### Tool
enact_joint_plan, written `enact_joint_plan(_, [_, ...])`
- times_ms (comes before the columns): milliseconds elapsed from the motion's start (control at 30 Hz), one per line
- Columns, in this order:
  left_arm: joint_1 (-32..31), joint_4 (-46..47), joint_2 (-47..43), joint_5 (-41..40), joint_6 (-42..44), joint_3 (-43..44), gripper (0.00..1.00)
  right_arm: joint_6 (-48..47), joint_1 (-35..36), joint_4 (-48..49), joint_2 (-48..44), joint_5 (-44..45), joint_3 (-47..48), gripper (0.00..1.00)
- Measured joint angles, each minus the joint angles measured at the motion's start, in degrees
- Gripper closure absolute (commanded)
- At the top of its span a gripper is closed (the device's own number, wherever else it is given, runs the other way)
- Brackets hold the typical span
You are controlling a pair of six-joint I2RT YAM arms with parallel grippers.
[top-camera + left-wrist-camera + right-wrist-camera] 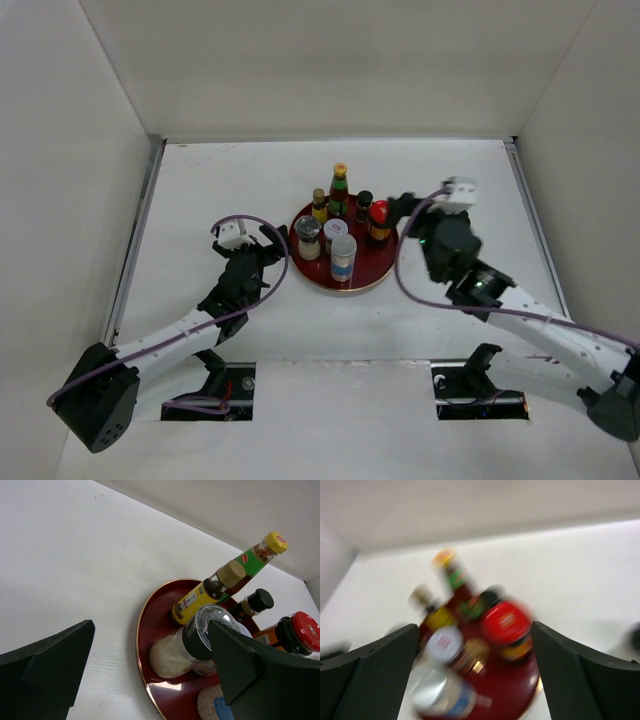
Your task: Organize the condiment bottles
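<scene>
Seven bottles (340, 228) and jars crowd upright on the red tray (345, 289), middle of the bench (220, 190), nearer its far edge. Left end effector (272, 250) is wide open and empty just left of the tray. Right end effector (402, 208) is also spread and empty, beside the red-lidded jar (379, 218). Risk: the tight packing means a finger could clip a neighbour and topple the tall ones.

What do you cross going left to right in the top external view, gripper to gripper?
From the left: left gripper, jaws open → left rim of the red tray → white-filled jar → blue-labelled jar → red-lidded jar → right gripper, jaws open.
</scene>
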Motion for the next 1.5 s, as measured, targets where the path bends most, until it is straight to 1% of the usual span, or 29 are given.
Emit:
enact_joint_plan(67, [0.0,0.0,0.1,0.0,-0.1,0.0,0.00,0.4,-10.8,-0.1,-4.1,0.6,-1.0,0.00])
enact_joint_plan(133, [0.0,0.0,0.3,0.0,-0.2,0.0,0.00,1.4,-21.4,-1.6,-5.0,1.1,-1.5,0.00])
enact_joint_plan(233, [0.0,0.0,0.6,0.0,-0.3,0.0,0.00,2.4,-30.7,-5.0,-2.1,-1.2,-2.0,0.00])
enact_joint_plan(300, [0.0,0.0,0.6,0.0,-0.4,0.0,0.00,3.0,-33.7,-7.2,1.1,-4.0,-2.4,0.00])
enact_joint_plan(400, [0.4,0.0,0.6,0.0,-0.4,0.0,0.00,3.9,-35.4,-9.5,5.6,-8.1,-2.9,0.00])
enact_joint_plan(633, [1.0,0.1,0.4,0.0,-0.4,-0.1,0.00,6.1,-38.7,-9.7,15.1,-15.5,-2.9,0.00])
enact_joint_plan(667, [1.0,0.1,0.5,0.1,-0.4,-0.1,0.00,6.3,-39.0,-9.7,16.0,-16.0,-2.9,0.03])
enact_joint_plan(733, [1.0,0.1,0.5,0.2,-0.4,-0.1,0.00,6.7,-39.4,-9.7,17.9,-17.0,-2.9,0.15])
enact_joint_plan(767, [1.0,0.1,0.5,0.2,-0.4,-0.1,0.00,6.8,-39.4,-9.7,18.8,-17.1,-2.9,0.26])
enact_joint_plan(833, [1.0,0.1,0.5,0.2,-0.4,-0.1,0.00,7.2,-39.7,-9.7,19.8,-17.2,-2.9,0.41])
enact_joint_plan(867, [1.0,0.1,0.5,0.2,-0.4,-0.1,0.00,7.3,-39.7,-9.4,19.8,-17.0,-2.9,0.47])
enact_joint_plan(900, [1.0,0.1,0.5,0.2,-0.4,-0.1,0.00,7.5,-39.7,-9.2,19.4,-16.4,-2.9,0.50])
enact_joint_plan(1000, [1.0,0.1,0.5,0.2,-0.4,-0.1,0.00,7.8,-38.7,-9.2,15.3,-14.3,-3.3,0.51])
enact_joint_plan(1067, [1.1,0.1,0.5,0.2,-0.4,-0.1,0.00,7.8,-36.0,-9.4,9.5,-12.0,-4.2,0.51])
enact_joint_plan(1167, [1.1,0.0,0.5,0.1,-0.4,-0.1,0.00,7.8,-28.8,-10.1,-0.9,-9.3,-4.9,0.51])
enact_joint_plan(1233, [1.2,0.0,0.5,0.1,-0.4,-0.1,0.00,7.7,-24.2,-10.3,-6.0,-8.3,-4.9,0.51])
enact_joint_plan(1300, [1.2,0.0,0.7,0.1,-0.4,-0.1,0.00,7.8,-20.7,-10.4,-8.8,-7.0,-5.6,0.49])
enact_joint_plan(1333, [1.2,0.0,0.8,0.1,-0.4,-0.1,0.00,7.8,-19.7,-10.5,-9.4,-6.3,-6.3,0.43])
enact_joint_plan(1367, [1.2,0.0,0.9,0.1,-0.4,-0.1,0.00,8.0,-19.4,-10.7,-9.4,-5.7,-6.9,0.32])
enact_joint_plan(1400, [1.2,0.0,1.0,0.1,-0.4,-0.1,0.00,8.0,-19.9,-11.3,-8.6,-5.3,-7.4,0.17])
enact_joint_plan(1433, [1.2,0.1,1.2,0.1,-0.5,-0.1,0.00,8.3,-20.9,-11.8,-7.4,-4.9,-7.5,0.09])
enact_joint_plan(1500, [1.1,0.0,1.6,0.1,-0.5,-0.1,0.00,8.1,-23.7,-12.0,-3.1,-4.5,-7.4,0.04])
